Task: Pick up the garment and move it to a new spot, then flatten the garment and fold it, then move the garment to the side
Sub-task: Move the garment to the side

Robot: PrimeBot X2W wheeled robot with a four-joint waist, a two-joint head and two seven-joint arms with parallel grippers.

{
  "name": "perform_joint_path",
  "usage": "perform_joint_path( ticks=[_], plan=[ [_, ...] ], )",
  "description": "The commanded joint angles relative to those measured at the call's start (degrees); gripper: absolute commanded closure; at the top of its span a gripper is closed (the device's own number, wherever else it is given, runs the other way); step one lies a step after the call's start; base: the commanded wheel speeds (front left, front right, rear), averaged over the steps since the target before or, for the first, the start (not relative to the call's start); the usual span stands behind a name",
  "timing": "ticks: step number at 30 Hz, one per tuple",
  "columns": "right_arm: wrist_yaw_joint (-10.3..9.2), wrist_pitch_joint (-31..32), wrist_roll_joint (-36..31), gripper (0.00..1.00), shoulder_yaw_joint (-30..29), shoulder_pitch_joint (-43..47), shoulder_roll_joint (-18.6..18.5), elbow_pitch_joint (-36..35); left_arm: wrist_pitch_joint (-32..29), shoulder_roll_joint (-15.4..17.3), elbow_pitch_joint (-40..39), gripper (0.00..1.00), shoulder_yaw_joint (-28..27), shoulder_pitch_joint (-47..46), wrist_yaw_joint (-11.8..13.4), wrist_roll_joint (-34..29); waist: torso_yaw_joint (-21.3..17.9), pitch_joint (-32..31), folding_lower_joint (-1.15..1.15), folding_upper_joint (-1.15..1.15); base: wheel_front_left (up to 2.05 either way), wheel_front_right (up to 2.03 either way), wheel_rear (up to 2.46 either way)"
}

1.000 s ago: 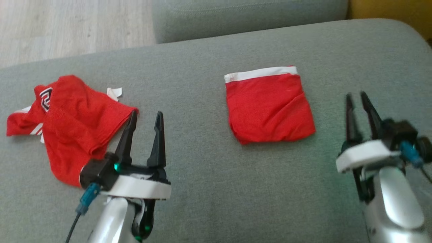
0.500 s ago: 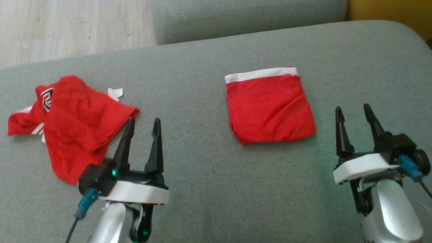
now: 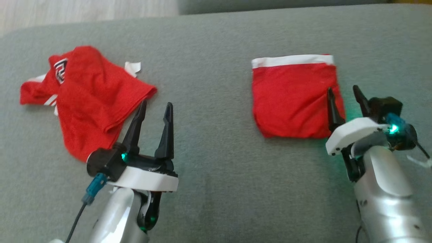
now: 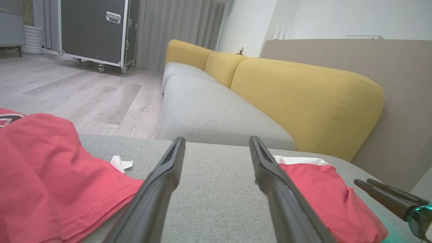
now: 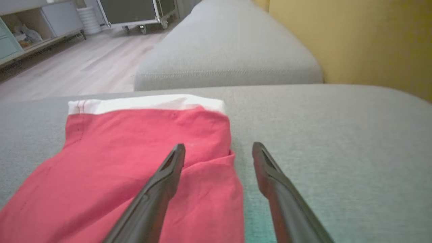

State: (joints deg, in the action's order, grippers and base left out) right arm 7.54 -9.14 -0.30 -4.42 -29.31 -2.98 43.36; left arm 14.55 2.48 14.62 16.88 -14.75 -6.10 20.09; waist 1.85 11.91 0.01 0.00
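right wrist view: right gripper (image 5: 218,144) open, astride folded garment (image 5: 135,152) edge; i'd pinch all layers before sliding sideways.

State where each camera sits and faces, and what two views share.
Head view: on the head, looking down at the grey cushion; left claw and right claw show.
Left wrist view: on that wrist, facing across the cushion toward the yellow backrest; own fingers show.
Right wrist view: on that wrist, facing over the folded red garment; own fingers show.
Shared: all three show that garment.
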Motion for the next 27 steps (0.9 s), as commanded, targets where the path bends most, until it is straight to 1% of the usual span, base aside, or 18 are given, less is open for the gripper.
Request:
perform_joint_path(
  ticks=[1, 3, 8, 11, 12, 13, 17, 21, 25, 27],
  plan=[
    [-0.05, 0.14, 0.25, 0.00, 0.90, -2.00, 0.10, -0.65, 0.45, 0.40, -1.67, 0.00, -1.38, -2.21, -0.18, -0.25, 1.39, 1.29, -0.01, 0.00, 0.00, 0.00, 0.00],
    [-0.05, 1.45, 0.41, 0.00, -0.31, -3.97, 0.10, 3.15, 0.45, 0.40, -1.53, 0.00, -0.93, -2.68, -0.12, -0.11, 2.28, 1.88, -0.01, 0.00, 0.00, 0.00, 0.00],
    [-0.05, 3.13, -2.98, 0.00, -4.00, -7.66, 0.10, 11.00, 0.45, 0.40, -1.49, 0.00, -0.34, -3.48, 0.16, 0.19, 3.64, 2.80, -0.01, 0.00, 0.00, 0.00, 0.00],
    [-0.05, 2.77, -3.86, 0.00, -4.42, -9.30, 0.10, 14.63, 0.45, 0.40, -1.59, 0.00, -0.17, -3.67, 0.35, 0.19, 3.88, 3.11, -0.01, 0.00, 0.00, 0.00, 0.00],
    [-0.05, 2.36, -4.09, 0.57, -4.41, -9.78, 0.10, 15.55, 0.45, 0.40, -1.60, 0.00, -0.15, -3.69, 0.44, 0.16, 3.85, 3.15, -0.01, 0.00, 0.00, 0.00, 0.00],
    [-0.05, 1.56, -4.55, 1.00, -4.19, -10.20, 0.10, 16.18, 0.45, 0.40, -1.59, 0.00, -0.17, -3.69, 0.52, 0.15, 3.76, 3.15, -0.01, 0.00, 0.00, 0.00, 0.00],
    [-0.05, -2.00, -7.42, 1.00, -3.54, -11.30, -0.16, 17.33, 0.45, 0.40, -1.32, 0.00, -0.45, -3.40, 0.66, 0.14, 2.68, 2.48, -0.01, 0.00, 0.00, 0.00, 0.00],
    [-0.05, -4.17, -11.00, 1.00, -2.27, -11.94, -1.19, 16.89, 0.45, 0.40, -1.09, 0.00, -0.77, -3.01, 0.64, 0.22, 1.21, 1.05, -0.01, 0.00, 0.00, 0.00, 0.00],
    [-0.05, -5.10, -13.54, 1.00, 1.01, -12.82, -2.45, 15.63, 0.45, 0.40, -1.15, 0.00, -1.49, -2.60, 0.64, 0.29, -0.50, -0.29, -0.01, 0.00, 0.00, 0.00, 0.00],
    [-0.05, -5.25, -14.14, 1.00, 3.45, -13.33, -3.73, 15.51, 0.45, 0.40, -1.25, 0.00, -1.74, -2.42, 0.65, 0.34, -1.24, -0.73, -0.01, 0.00, 0.00, 0.00, 0.00]
  ],
)
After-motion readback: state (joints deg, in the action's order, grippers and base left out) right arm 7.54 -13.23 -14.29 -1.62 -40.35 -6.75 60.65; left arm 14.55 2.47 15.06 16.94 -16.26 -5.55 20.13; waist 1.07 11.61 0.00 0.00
